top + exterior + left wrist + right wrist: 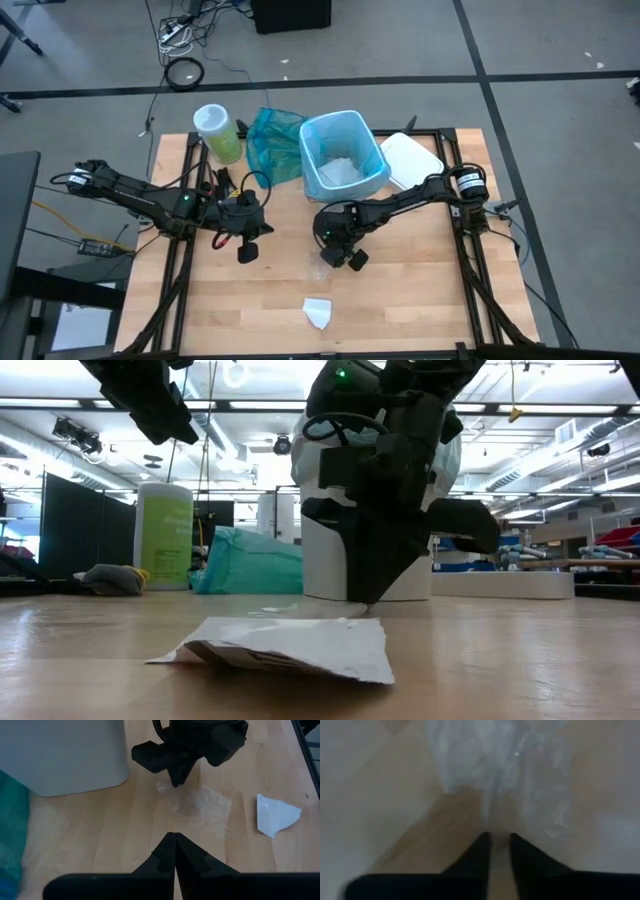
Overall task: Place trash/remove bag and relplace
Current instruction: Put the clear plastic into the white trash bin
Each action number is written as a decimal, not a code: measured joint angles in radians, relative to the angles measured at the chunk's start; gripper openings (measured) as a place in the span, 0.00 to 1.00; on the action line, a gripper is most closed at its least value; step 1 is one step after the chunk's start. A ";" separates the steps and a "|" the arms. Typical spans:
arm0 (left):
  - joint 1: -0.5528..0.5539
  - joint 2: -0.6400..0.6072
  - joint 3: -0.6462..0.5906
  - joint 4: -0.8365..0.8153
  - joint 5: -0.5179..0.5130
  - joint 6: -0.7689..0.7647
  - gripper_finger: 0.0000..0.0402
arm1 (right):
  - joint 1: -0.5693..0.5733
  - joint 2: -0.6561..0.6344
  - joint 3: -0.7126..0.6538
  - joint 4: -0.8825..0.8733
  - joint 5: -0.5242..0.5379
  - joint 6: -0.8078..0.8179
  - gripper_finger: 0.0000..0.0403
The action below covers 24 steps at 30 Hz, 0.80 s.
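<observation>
Going from the left of the small white plastic bin, which serves as landmark: the left gripper hangs over the wooden table well to the bin's left and a little nearer the table's front edge, its fingers pressed together and holding nothing; this arm waits. Behind it, near the bin's left wall, stand a pale green cylindrical wipes canister and, just beside the bin, a crumpled teal-green translucent plastic bag.

The thin light sky-blue plastic liner is seated in the bin, its edge folded over the rim, and white crumpled scraps already lie inside it, so part of the collecting looks done.

In front of the bin, the right gripper is down at the tabletop on a flat, clear, crinkled plastic scrap. In the right wrist view its fingers stand nearly together with only a narrow slit between them, right at the scrap's edge; that view is blurred, so whether the film is actually pinched cannot be told.

Farther from the bin, towards the table's front edge, a folded white paper scrap lies untouched. Just to the bin's right rests a flat white rectangular lid.

By my reading, the task is early: at least two scraps remain on the table, and lifting out the blue liner and fitting a fresh one have not yet begun.
</observation>
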 joint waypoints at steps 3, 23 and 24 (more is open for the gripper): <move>0.000 0.000 0.000 -0.002 0.000 0.000 0.04 | 0.001 0.000 0.000 -0.012 -0.003 0.004 0.03; 0.000 0.000 0.000 -0.001 -0.002 0.000 0.04 | 0.114 -0.011 0.002 -0.361 -0.048 0.121 0.00; 0.000 0.000 0.000 0.000 -0.002 0.000 0.04 | 0.124 -0.011 0.002 -0.378 -0.048 0.128 0.00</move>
